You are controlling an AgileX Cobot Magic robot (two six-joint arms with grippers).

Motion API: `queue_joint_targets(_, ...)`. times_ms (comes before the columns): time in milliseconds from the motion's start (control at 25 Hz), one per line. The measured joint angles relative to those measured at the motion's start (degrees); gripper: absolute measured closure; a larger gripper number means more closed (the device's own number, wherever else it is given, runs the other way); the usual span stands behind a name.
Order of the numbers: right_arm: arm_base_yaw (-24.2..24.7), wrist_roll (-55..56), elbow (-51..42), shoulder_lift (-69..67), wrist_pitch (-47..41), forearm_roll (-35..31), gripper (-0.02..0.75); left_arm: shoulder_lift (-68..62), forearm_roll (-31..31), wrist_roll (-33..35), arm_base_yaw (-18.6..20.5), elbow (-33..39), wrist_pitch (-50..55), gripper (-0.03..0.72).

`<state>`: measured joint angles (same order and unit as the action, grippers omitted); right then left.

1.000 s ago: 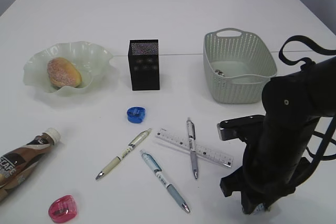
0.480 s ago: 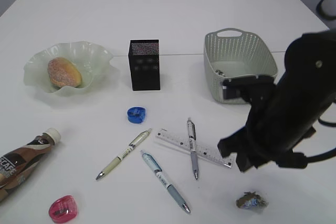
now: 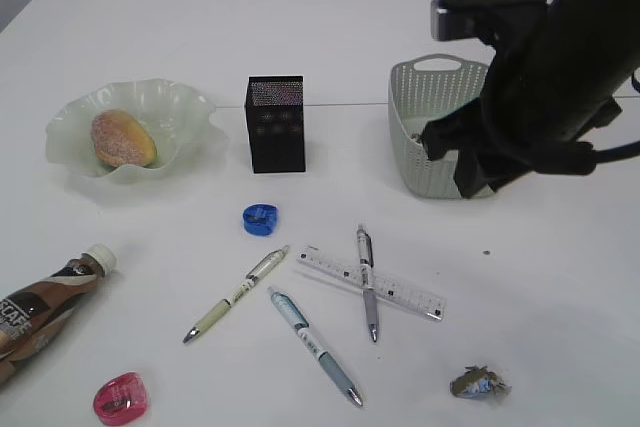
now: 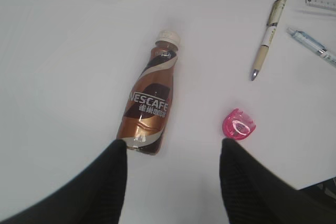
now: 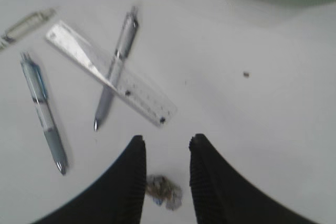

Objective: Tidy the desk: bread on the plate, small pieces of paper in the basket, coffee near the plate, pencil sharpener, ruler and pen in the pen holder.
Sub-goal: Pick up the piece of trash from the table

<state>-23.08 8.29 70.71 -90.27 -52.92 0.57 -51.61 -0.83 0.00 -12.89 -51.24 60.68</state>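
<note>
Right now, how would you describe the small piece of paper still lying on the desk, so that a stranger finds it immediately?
Start at the green basket on the right and come toward the near edge of the table, past the clear ruler. The crumpled paper lies alone there, right of the blue pen. It is the only wrinkled, shapeless thing; its neighbours are long and straight.

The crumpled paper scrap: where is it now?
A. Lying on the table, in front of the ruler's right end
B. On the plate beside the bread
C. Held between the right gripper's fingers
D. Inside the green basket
A: the crumpled paper scrap lies on the bare table, nearer the camera than the ruler, and the right gripper has nothing between its fingers.
</note>
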Motion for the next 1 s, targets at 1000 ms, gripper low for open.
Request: queue_joint_targets(1000, 0.0, -6.5, -19.3, -5.7, 5.8, -12.5, 0.256, -0.2, -0.7, 0.0, 0.0, 0.0, -0.3, 0.272)
